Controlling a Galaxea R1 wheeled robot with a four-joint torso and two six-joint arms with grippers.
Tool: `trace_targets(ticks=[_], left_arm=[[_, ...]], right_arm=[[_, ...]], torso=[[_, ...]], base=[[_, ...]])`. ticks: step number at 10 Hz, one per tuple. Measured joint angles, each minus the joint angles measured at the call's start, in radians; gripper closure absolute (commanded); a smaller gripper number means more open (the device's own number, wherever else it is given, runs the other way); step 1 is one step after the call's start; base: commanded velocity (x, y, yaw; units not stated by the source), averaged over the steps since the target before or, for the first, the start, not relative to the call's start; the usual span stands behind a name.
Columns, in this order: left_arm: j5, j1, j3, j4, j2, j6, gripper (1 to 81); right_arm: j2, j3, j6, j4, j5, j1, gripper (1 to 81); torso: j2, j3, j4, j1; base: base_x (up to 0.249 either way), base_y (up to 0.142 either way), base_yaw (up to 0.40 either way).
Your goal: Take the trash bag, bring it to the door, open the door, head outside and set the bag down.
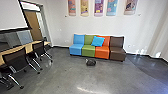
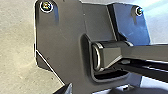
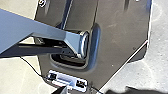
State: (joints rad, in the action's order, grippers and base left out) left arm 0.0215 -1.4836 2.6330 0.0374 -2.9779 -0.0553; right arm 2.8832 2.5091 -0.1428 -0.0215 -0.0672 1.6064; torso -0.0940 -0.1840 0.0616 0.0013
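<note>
— What's biggest out there?
— One sofa [image 1: 98, 52], my twelve o'clock, four sections: blue, green, orange, brown! Then at least two black chairs [image 1: 38, 49] over at ten, and five colourful panels [image 1: 98, 7] high on the wall, twelve to one. One blue cushion [image 1: 97, 41] on the sofa!
— And the trash bag [image 1: 91, 62]?
— Just one, dark, on the floor at twelve, near the sofa's front!
— Left gripper, right gripper?
— Wide, narrow, or gripping anything? I can't tell for either.
</note>
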Motion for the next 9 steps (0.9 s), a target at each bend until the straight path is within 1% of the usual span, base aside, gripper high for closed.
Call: trace_targets(ticks=[9], left_arm=[[0.0,0.006,0.0,0.0,0.0,0.0,1.0]], right_arm=[[0.002,0.0,0.0,0.0,0.0,0.0,1.0]], torso=[[0.0,0.0,0.0,0.0]], base=[[0.189,0.0,0.0]])
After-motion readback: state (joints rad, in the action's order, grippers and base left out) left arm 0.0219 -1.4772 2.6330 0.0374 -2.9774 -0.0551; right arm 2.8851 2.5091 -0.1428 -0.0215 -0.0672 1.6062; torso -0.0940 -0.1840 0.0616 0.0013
